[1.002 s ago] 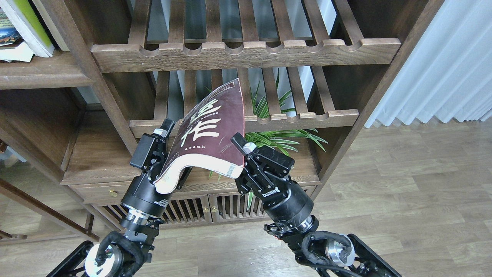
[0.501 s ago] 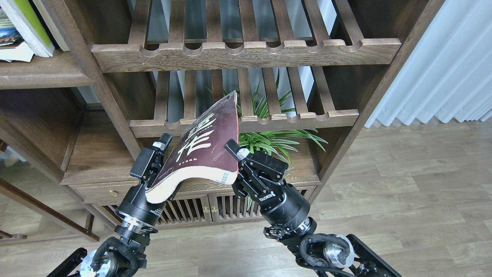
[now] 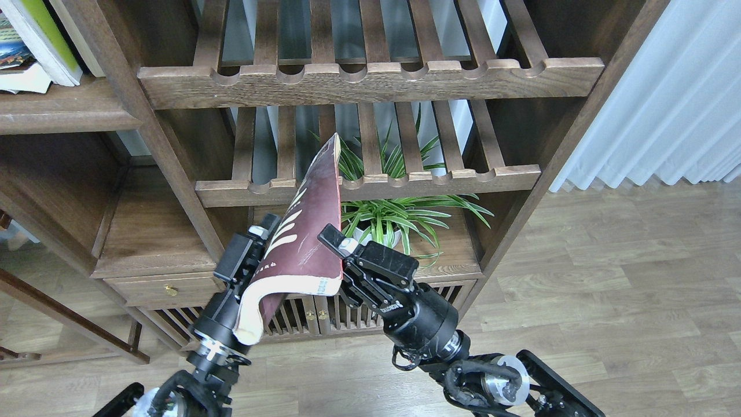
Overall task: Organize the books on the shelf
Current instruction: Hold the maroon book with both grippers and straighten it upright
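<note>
**poster1:** Two grippers on one book in the head view. The maroon book [image 3: 304, 243] with the big white characters is held up in front of the bookcase, tilted steeply, top corner poking up past the lower slatted rack [image 3: 370, 182]. The left gripper [image 3: 260, 255] has its fingers clamped on the left edge, near the bottom where the page block curls downward. The right gripper [image 3: 338, 258] is up against the lower right corner, one finger [image 3: 331, 238] lying along the cover edge. Can't honestly say whether it's pinching or just braced there.

**poster2:** Agreed on the right one, I can't tell either. The book isn't touching any board, it's in the air between the two arms. Behind it sits a green potted plant [image 3: 399, 217] on the solid board under that rack. Other books [image 3: 35, 46] are way up top left, leaning on the flat dark shelf [image 3: 63, 113]: a white spine with a yellow-green cover and a bluish picture cover beside it. Upper slatted rack [image 3: 370, 75] runs across the top, white curtain [image 3: 666, 98] on the right, wood floor [image 3: 608, 289] below.
</note>
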Robot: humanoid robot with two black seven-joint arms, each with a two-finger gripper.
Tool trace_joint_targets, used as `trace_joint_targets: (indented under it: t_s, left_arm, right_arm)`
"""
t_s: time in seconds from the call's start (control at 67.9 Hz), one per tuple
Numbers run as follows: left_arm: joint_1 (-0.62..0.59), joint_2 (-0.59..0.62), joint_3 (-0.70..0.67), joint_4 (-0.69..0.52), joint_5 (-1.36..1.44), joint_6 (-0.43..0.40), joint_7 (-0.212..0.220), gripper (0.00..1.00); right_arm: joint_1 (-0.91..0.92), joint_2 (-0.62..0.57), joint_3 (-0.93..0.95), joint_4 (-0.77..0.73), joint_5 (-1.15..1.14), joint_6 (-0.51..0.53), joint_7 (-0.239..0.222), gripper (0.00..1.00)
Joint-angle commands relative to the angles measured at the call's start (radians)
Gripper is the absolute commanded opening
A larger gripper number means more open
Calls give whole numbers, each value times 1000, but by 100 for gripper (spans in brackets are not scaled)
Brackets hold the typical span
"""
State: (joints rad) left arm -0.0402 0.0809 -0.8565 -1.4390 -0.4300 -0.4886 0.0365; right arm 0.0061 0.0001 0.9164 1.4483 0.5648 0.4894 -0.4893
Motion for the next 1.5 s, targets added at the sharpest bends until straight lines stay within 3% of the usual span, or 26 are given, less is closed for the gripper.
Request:
trace_joint_targets:
  t_s: [0.0,0.368,0.766,1.076,1.282,1.488]
  left_arm:
    - [0,-18,10,0,0,0,-1,100]
    - [17,-26,-82,-63,-6,0,-17,100]
    - [52,-26,-99,-104,-9,0,-15,100]
    - [8,-64,-95,-103,-6,0,-12,98]
    - [-7,-81,-96,-92,-4,0,-10,91]
    - [-10,-81,-107,-86,-6,0,-15,75]
  right_arm:
    - [0,0,-1,3,7,-1,1,1]
    - [0,0,13,9,185,-1,1,1]
    - [0,0,15,4,221,-1,1,1]
    - [-1,0,4,4,214,-1,1,1]
    - [-1,0,2,4,210,-1,1,1]
    - [-3,0,2,4,208,-1,1,1]
